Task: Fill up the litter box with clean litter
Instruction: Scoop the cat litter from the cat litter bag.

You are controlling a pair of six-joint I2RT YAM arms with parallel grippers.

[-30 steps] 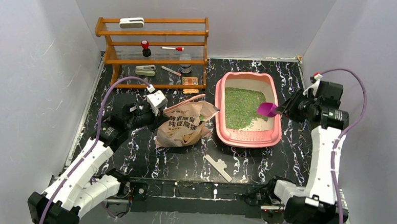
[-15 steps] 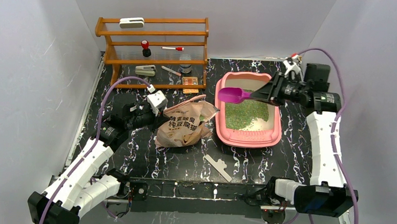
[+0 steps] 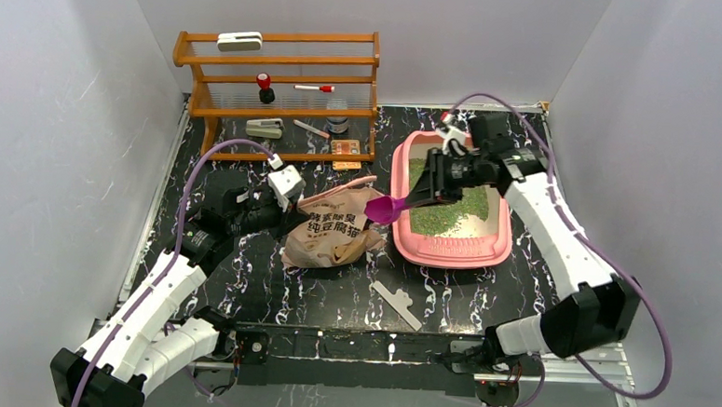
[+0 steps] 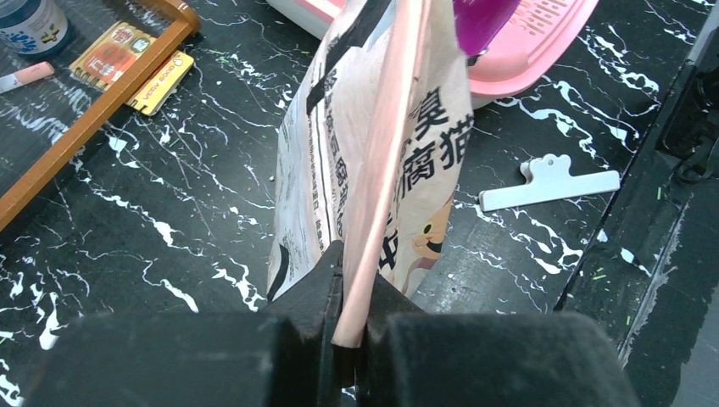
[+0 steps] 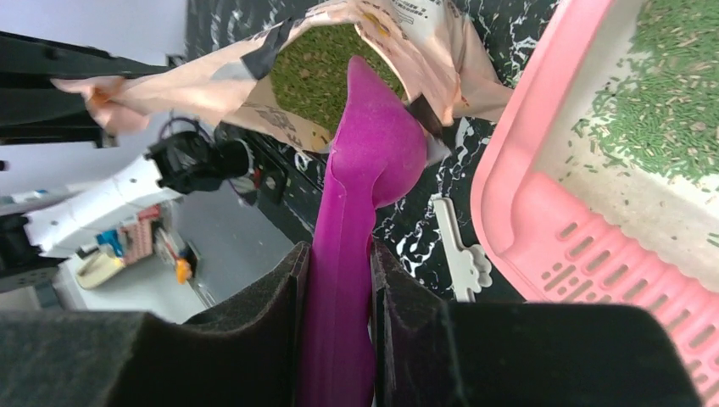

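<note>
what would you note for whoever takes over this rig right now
Left gripper: shut on the rim of the litter bag, holding it open.
Right gripper: shut on the handle of the purple scoop, bowl at the bag's mouth, no litter visible on it.
Litter box: right of the bag, clean litter covers part of its floor, near strip bare.
Left to do: scoop more from the bag into the box, likely several loads.
</note>
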